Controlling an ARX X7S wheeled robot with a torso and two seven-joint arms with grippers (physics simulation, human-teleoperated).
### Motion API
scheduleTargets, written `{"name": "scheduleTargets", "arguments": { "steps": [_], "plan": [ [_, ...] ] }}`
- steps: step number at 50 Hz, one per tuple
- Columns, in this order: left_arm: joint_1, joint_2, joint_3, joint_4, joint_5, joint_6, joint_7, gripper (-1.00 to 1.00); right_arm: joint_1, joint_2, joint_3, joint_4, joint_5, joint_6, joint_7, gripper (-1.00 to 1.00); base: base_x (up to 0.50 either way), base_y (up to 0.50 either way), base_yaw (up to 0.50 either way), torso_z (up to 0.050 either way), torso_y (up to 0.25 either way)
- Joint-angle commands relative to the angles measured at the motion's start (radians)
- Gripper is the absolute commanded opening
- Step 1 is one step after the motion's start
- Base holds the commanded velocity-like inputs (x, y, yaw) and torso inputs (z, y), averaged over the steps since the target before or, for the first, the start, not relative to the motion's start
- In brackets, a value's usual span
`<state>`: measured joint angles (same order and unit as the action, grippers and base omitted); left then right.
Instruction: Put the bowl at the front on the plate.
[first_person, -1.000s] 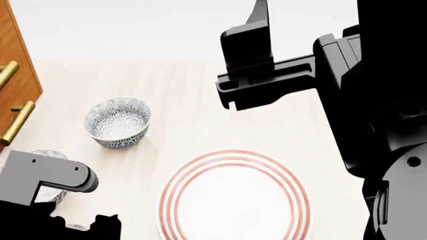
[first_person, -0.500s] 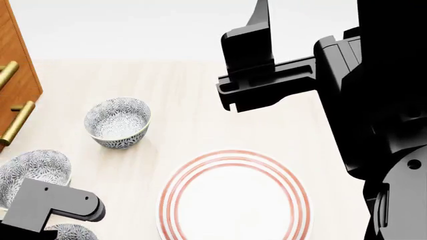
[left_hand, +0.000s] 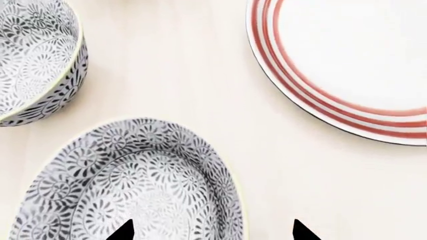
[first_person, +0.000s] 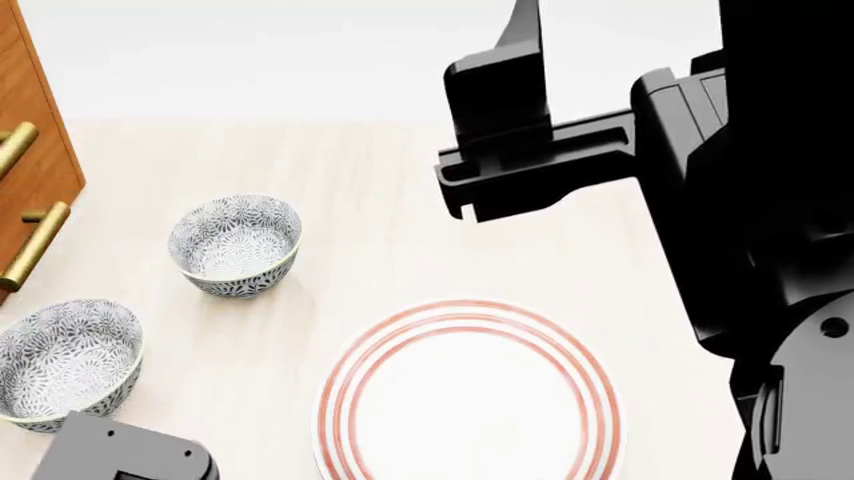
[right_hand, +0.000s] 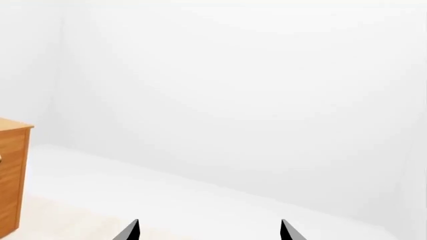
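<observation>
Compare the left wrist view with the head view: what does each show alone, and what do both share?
Only the left wrist view: the open left gripper by a patterned blue-grey ceramic bowl. Only the head view: the wooden cabinet, the black right arm, a farther patterned bowl. Both: the white red-ringed round plate, and apparently one more patterned bowl.

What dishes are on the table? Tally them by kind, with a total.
Patterned bowls: 3 (far bowl, middle bowl, front bowl, seen only in the left wrist view)
Red-ringed plate: 1
Total: 4
</observation>
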<state>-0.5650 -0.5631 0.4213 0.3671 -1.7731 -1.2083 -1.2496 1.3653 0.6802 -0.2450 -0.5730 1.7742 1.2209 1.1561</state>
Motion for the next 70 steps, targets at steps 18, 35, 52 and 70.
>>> {"name": "scheduleTargets", "arguments": {
  "steps": [18, 35, 52, 70],
  "plan": [
    [0.035, -0.018, 0.035, -0.027, -0.009, 0.016, 0.006, 1.00, 0.013, 0.004, -0.020, -0.001, -0.006, -0.011, -0.009, 1.00, 0.00, 0.00, 0.00, 0.000, 0.000],
    [0.057, -0.023, 0.054, -0.054, -0.014, 0.029, 0.013, 1.00, 0.011, 0.009, -0.027, -0.005, -0.008, -0.022, -0.011, 1.00, 0.00, 0.00, 0.00, 0.000, 0.000],
    [0.062, -0.022, 0.075, -0.075, 0.016, 0.031, 0.042, -1.00, -0.005, 0.019, -0.025, -0.020, -0.009, -0.037, -0.015, 1.00, 0.00, 0.00, 0.00, 0.000, 0.000],
    [0.070, -0.033, 0.072, -0.004, 0.168, 0.066, 0.157, -1.00, 0.007, 0.024, -0.034, -0.034, 0.012, -0.047, -0.008, 1.00, 0.00, 0.00, 0.00, -0.001, 0.000]
  ]
}}
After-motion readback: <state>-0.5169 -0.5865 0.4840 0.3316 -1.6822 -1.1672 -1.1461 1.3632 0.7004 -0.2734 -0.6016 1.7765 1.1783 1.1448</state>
